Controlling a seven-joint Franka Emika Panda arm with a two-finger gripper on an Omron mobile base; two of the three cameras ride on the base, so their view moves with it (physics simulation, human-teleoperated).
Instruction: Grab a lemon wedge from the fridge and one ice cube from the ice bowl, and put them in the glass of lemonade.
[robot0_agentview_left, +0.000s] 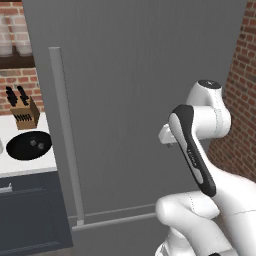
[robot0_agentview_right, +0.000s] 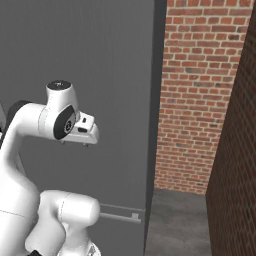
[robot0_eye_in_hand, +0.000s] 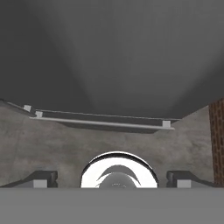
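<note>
The fridge (robot0_agentview_left: 135, 100) stands shut in front of me, its dark grey door flat across my base views, so the lemon wedge must be behind it where I cannot see. My claw (robot0_eye_in_hand: 113, 179) is released, its two finger tips spread wide apart with nothing between them, pointing down past the lower edge of the door toward the floor (robot0_eye_in_hand: 65, 144). The long light grey bar handle (robot0_agentview_left: 65, 135) runs vertically along the door's left side, well apart from my hand, which sits folded close to my own arm further right. To open this well, I judge I should swing the claw left and turn it so the fingers straddle the bar squarely, about mid-height, then close and pull outward in an arc; a skewed grasp would likely slip off. The ice bowl (robot0_agentview_left: 29, 145), wide and black, waits on the white counter (robot0_agentview_left: 20, 167) left of the fridge, just in front of a knife block (robot0_agentview_left: 24, 112). The brick wall (robot0_agentview_right: 200, 95) on the right is close, so my elbow has little room there.
</note>
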